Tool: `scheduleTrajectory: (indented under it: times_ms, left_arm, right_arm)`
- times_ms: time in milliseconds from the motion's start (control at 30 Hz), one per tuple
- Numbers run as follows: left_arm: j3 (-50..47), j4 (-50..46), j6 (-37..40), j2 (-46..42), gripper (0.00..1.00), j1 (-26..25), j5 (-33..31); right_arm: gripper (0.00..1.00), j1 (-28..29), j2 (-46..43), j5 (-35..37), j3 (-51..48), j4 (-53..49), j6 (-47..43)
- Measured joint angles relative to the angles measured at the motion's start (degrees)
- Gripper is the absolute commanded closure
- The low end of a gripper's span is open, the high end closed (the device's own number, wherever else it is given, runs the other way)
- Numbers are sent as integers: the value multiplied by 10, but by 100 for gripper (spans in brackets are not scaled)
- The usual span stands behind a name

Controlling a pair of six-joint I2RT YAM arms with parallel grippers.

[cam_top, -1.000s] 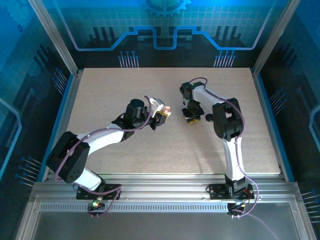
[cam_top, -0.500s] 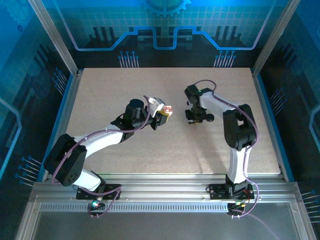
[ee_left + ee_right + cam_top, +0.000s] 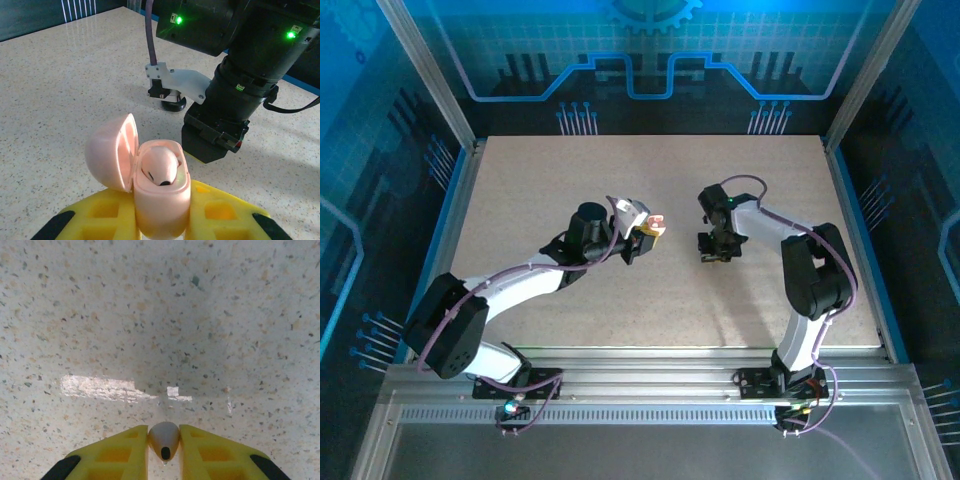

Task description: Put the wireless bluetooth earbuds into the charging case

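While pinched between the right gripper's fingers, free earbud: hangs above bare table, long axis along the fingers, dark tip toward the wrist.
Seated earbud: in the case, one pocket taken.
Case: clamped in the left gripper, lid swung open, mouth facing the right arm.
Key relation: case lies to the right gripper's left, near but apart; the earbud probably needs turning toward the mouth.
Nearer arm: right, since it holds the piece.
Count: earbuds two, case one, dark disc one.
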Motion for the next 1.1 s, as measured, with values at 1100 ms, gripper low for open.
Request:
scheduleTrajectory:
  times_ms: [1100]
  left_arm:
    - [-10, 22, 0, 1, 79, -8, -4]
  right_arm:
    - [79, 0, -113, -24, -46, 16, 12]
